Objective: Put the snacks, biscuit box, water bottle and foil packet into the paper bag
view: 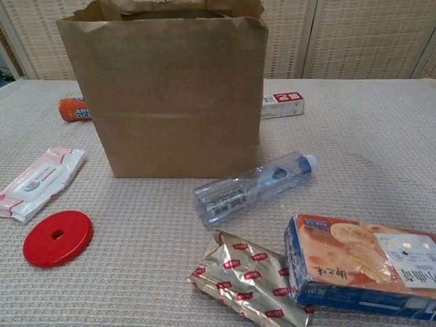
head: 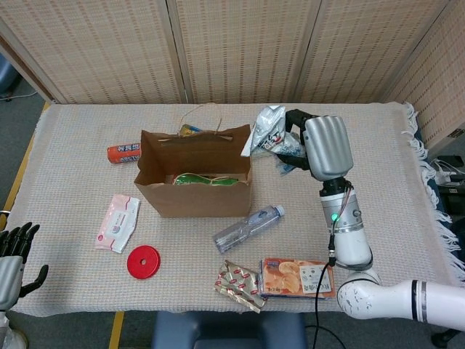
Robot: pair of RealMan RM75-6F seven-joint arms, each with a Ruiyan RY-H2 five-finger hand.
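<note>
The brown paper bag stands open mid-table with a green snack pack inside. My right hand holds a silver snack packet in the air just past the bag's right rim. A water bottle lies in front of the bag. The orange biscuit box and the foil packet lie by the near edge. At the near left corner my left hand holds nothing, its fingers apart. Neither hand shows in the chest view.
A wipes pack and a red disc lie left of the bag. An orange tube lies at its back left. A white and red box sits behind the bag's right side.
</note>
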